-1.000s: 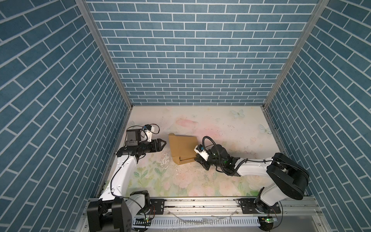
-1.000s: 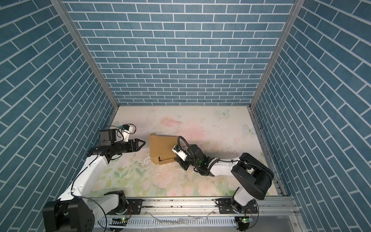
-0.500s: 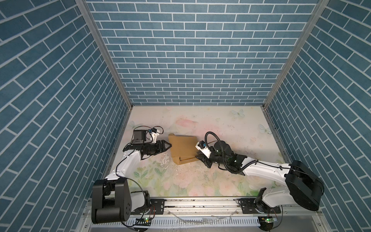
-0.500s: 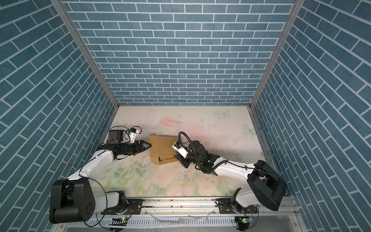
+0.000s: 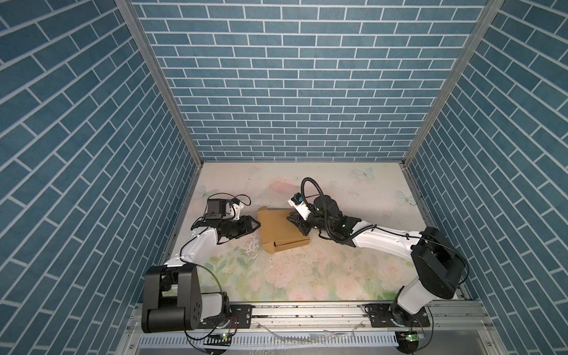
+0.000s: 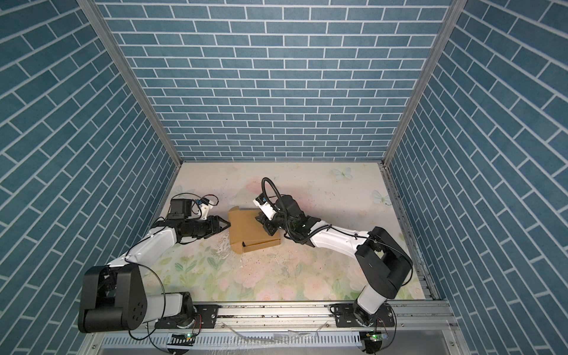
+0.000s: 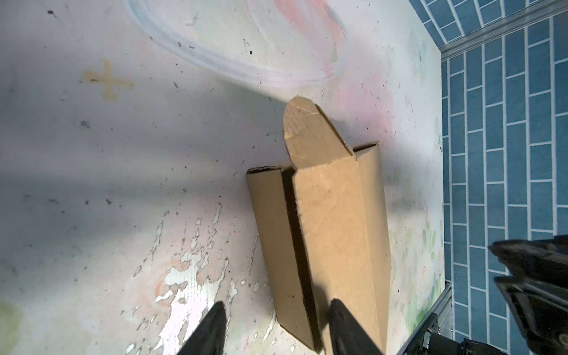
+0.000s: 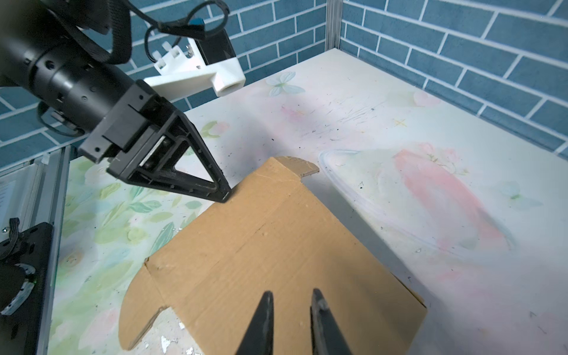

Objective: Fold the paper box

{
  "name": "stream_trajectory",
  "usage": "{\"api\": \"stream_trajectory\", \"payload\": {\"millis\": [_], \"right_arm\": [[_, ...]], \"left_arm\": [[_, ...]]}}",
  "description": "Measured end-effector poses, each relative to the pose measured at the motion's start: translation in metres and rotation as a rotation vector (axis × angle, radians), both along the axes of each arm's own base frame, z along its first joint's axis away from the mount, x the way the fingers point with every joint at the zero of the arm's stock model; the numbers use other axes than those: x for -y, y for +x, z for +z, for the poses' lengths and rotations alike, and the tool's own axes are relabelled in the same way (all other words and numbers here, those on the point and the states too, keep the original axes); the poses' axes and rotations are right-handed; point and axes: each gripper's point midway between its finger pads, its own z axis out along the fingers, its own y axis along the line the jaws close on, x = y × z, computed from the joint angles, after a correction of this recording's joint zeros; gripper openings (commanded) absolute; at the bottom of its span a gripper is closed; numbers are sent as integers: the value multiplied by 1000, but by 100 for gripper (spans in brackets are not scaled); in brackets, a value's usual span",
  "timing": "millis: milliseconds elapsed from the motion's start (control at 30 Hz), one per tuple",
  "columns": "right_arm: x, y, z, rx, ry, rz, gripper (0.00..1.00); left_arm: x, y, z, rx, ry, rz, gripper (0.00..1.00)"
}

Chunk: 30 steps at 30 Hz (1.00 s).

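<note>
Shows a partly folded brown paper box point(image 6: 250, 229) mid-frame on the floral tabletop point(image 6: 307, 276). Places the left gripper point(image 6: 226, 226), jaws apart, at its left edge and the right gripper point(image 6: 265, 222) on its upper right.

Bright even overhead light, soft shadow beside the paper box point(image 7: 332, 215), sharp top views, wrist close-ups sharp too.

Blue brick walls point(image 5: 292, 76), worn floral tabletop point(image 5: 307, 276).
</note>
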Motion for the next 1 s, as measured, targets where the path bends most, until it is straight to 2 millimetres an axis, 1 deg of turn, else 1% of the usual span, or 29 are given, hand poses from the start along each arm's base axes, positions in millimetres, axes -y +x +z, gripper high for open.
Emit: {"api": "stream_trajectory", "payload": {"millis": [67,233,433,567,633,1000], "right_arm": [[-7,4,-10,-27,-9,-2,23],[-13,6,-36,-86,-46,2,23],[-21,10,-48,-116,-55,5,22],[-21,10,-68,-142,-88,4,22],[-19,9,-74,-149,-99,1,22],[-17,6,-78,-150,-119,6,21]], "left_arm": [[0,0,-3,-8,4,2,55],[0,0,-7,-21,7,0,55],[0,0,-7,-21,10,-3,55],[-2,2,-6,-11,29,-5,56],[-2,3,-5,-1,38,-9,58],[-14,18,9,68,114,-12,62]]}}
